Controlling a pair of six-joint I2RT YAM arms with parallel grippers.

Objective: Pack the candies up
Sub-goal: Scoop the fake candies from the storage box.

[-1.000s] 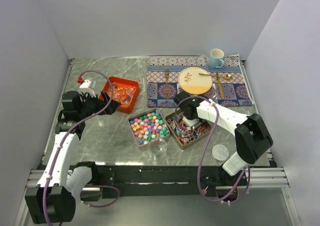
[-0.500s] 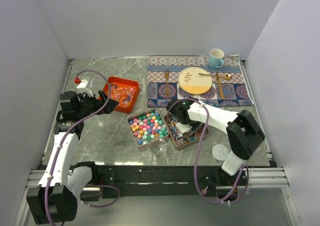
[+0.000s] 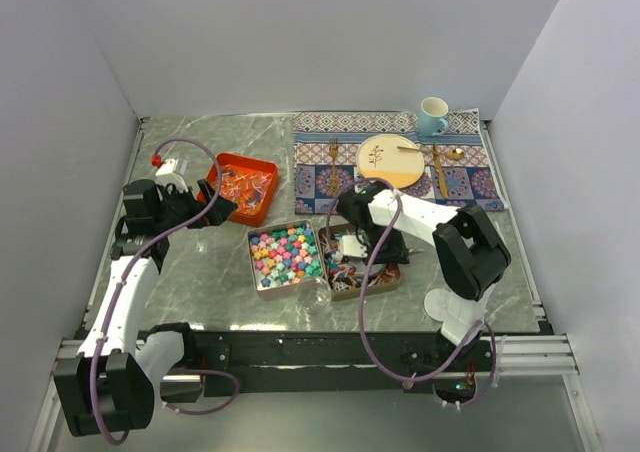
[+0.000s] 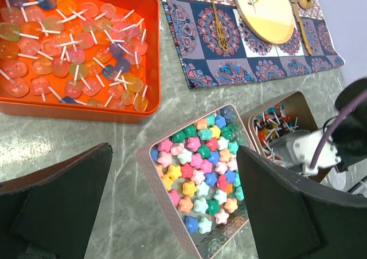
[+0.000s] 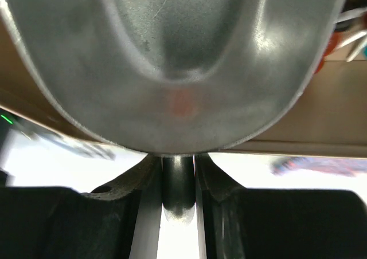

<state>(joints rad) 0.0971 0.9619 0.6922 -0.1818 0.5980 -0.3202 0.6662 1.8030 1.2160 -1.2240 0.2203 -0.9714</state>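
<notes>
While the left gripper [image 3: 218, 210] hangs wide open near the orange tray [image 4: 86, 111], the right gripper [image 3: 352, 246] is clenched on a metal scoop [image 5: 172, 58] over the right tin [image 4: 292, 101]. The candies [image 3: 283, 254] fill two tins side by side, with star lumps on the left and lollipops on the right.

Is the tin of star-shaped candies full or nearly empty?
Full: star candies cover most of the tin, with only a little bare metal showing.
</notes>
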